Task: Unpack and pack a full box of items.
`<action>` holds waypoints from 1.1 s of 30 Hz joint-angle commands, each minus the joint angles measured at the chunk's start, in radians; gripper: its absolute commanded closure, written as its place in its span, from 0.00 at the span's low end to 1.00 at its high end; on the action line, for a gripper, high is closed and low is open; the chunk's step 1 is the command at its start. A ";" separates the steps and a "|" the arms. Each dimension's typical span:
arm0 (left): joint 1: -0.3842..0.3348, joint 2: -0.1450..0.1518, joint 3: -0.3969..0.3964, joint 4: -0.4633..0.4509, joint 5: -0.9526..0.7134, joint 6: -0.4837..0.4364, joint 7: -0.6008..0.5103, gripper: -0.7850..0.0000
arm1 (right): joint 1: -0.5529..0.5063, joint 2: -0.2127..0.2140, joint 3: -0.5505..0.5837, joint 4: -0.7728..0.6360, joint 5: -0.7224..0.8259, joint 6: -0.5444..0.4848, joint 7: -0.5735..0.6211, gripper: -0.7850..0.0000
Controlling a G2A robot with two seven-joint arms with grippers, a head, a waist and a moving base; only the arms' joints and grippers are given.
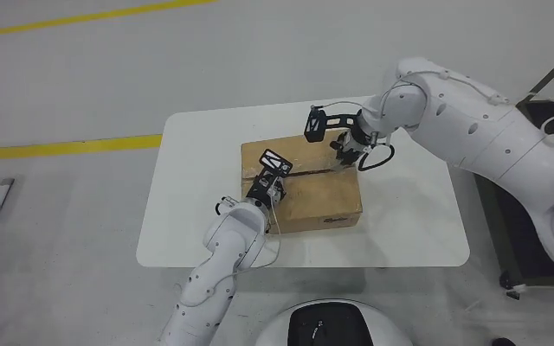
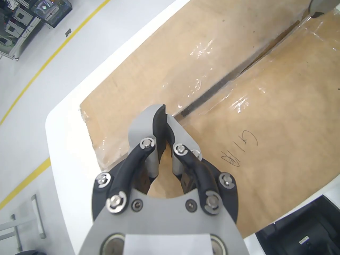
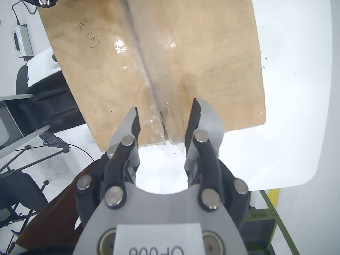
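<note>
A brown cardboard box (image 1: 303, 186) lies on the white table (image 1: 199, 173), its two top flaps closed and meeting at a dark seam (image 2: 220, 86) under clear tape. My left gripper (image 2: 162, 112) is shut with nothing in it, its tips at one end of the seam (image 1: 270, 177). My right gripper (image 3: 163, 116) stands open at the opposite end of the box (image 3: 186, 54), one finger on each side of the taped seam (image 3: 138, 46). In the top view the right gripper (image 1: 346, 149) is at the box's right end.
The box fills the table's middle; bare white table surface (image 1: 407, 216) lies all round it. Yellow floor lines (image 1: 78, 147) run beyond the table. A black stand (image 1: 524, 225) sits off the right edge.
</note>
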 commanded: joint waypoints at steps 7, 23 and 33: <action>0.006 -0.004 -0.010 -0.008 0.001 -0.007 -0.003 1.00 | -0.006 0.018 0.000 -0.034 0.024 0.043 0.043 0.00; 0.027 -0.005 -0.069 -0.079 -0.050 -0.031 -0.022 0.00 | 0.053 0.116 0.009 0.163 0.298 -0.031 -0.032 0.48; 0.068 0.006 -0.195 -0.195 -0.143 -0.041 -0.046 0.00 | -0.073 0.171 0.100 0.173 0.459 -0.175 -0.258 1.00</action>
